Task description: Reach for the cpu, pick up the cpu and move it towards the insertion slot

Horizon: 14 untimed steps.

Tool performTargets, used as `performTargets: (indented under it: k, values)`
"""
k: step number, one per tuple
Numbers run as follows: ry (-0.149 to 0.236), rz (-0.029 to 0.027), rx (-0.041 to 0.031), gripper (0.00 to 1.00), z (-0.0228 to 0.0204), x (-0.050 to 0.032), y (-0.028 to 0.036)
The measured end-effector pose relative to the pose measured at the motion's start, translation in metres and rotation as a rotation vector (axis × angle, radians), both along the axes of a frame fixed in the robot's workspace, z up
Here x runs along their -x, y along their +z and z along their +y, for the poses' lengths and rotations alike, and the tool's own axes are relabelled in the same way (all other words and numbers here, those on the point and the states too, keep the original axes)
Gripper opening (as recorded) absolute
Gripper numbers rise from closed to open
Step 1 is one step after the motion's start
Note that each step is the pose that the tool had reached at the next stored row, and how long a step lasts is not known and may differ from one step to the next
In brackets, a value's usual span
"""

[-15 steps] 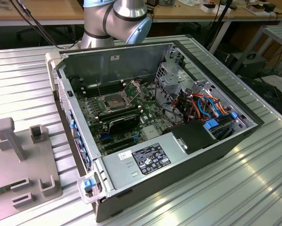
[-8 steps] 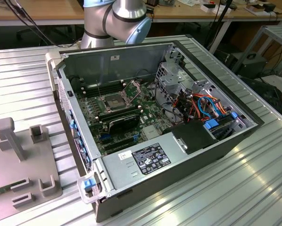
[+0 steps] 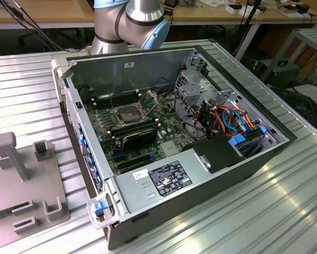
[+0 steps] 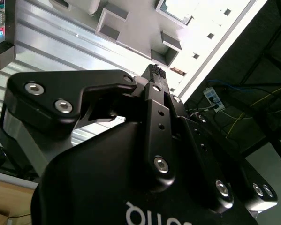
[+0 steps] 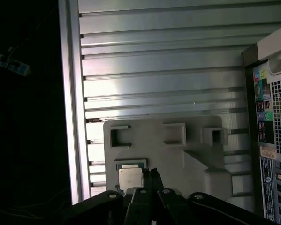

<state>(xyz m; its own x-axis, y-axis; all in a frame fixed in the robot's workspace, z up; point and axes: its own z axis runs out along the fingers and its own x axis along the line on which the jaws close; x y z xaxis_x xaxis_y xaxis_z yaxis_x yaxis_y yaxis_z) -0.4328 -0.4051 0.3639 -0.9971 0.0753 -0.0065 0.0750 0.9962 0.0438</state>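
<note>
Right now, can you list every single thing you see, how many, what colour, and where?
cpu: one, pale silver, in the holder plate's pocket.
insertion slot: one, silver frame, dark centre, on the green board.
computer case: one, dark grey, open, on the table.
grey box: one, labelled, at the case's near edge.
cables: several, blue and orange, inside the case.
holder plate: one, grey, at the exterior view's left.
table: one, ribbed silver, under everything.
arm: one, silver and blue-grey, behind the case.
fingers: two, black, shut, near the cpu.
</note>
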Motion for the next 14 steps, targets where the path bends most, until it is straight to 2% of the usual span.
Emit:
performTargets:
  k: [7, 14]
  values:
    - [0.000, 0.0001, 0.0000, 0.11, -0.0005, 0.0023, -0.0001]
    - [0.000, 0.0000, 0.0000, 0.11, -0.0078, 0.0212, -0.0020]
